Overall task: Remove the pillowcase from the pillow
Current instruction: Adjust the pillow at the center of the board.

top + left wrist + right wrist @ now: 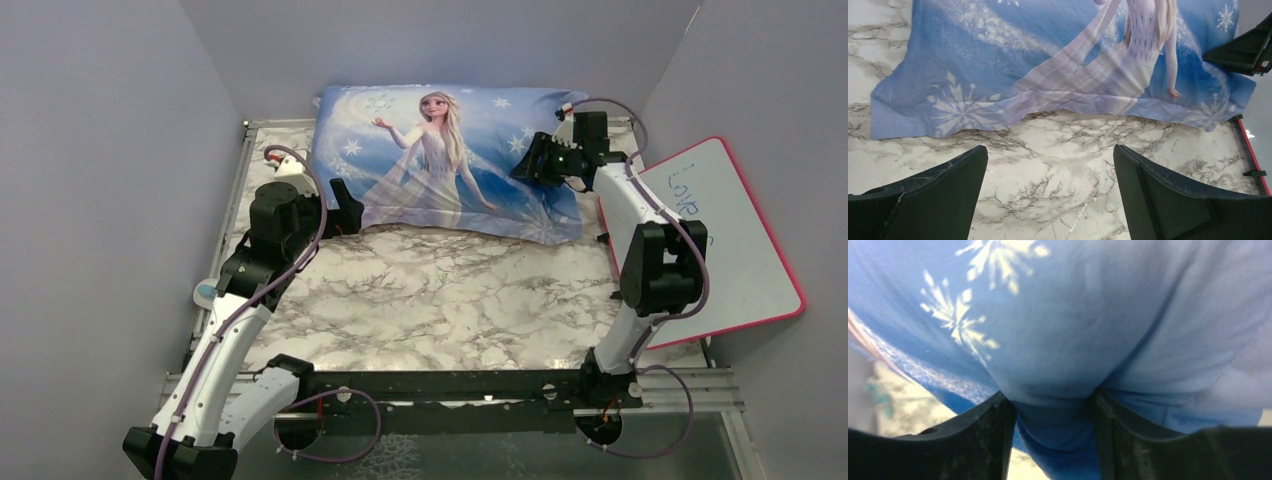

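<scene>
The pillowcase (440,160), blue side up with the blonde ice-princess print and snowflakes, lies across the back of the marble table. It bulges; the white pillow is hidden inside it. My right gripper (535,160) is at the case's right end. In the right wrist view its jaws (1053,405) press on both sides of a bulge of blue fabric (1073,330). My left gripper (340,215) hovers over the table just in front of the case's front left edge. It is open and empty (1050,165), with the case (1048,65) beyond the fingertips.
A pink-framed whiteboard (715,235) lies at the table's right side, beside the right arm. Its edge shows in the left wrist view (1250,150). Grey walls close in the back and both sides. Marble tabletop (450,300) lies in front of the case.
</scene>
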`<state>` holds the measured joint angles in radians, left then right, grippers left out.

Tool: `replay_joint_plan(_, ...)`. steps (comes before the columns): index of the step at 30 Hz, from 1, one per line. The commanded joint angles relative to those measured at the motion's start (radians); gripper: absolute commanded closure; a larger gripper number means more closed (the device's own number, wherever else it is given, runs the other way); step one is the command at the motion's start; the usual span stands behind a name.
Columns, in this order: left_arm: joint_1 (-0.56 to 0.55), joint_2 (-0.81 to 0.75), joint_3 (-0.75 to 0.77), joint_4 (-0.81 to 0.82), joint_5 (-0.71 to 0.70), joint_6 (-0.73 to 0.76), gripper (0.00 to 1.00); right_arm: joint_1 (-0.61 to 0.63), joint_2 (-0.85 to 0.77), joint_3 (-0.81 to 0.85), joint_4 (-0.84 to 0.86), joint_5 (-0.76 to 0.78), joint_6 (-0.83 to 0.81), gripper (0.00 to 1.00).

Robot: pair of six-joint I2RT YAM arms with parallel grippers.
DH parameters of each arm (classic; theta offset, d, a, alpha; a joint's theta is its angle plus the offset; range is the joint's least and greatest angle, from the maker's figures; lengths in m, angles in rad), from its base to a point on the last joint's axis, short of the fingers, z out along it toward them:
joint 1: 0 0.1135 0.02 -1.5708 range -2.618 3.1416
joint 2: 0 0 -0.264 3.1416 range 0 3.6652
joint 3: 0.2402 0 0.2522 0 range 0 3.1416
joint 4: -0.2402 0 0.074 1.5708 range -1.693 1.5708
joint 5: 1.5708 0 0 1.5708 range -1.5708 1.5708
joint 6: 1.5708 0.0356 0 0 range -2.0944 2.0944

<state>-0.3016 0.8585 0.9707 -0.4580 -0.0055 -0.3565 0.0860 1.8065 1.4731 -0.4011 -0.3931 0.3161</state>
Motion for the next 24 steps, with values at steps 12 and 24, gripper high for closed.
replay_joint_plan(12,-0.001,0.06,-0.032,0.085,0.187,-0.073,0.09,0.117,-0.441,-0.546,0.083,-0.418,0.016,0.92)
replay_joint_plan(24,-0.001,0.044,-0.048,0.111,0.265,-0.059,0.04,0.134,-0.671,-0.309,-0.035,0.235,-0.003,0.1)
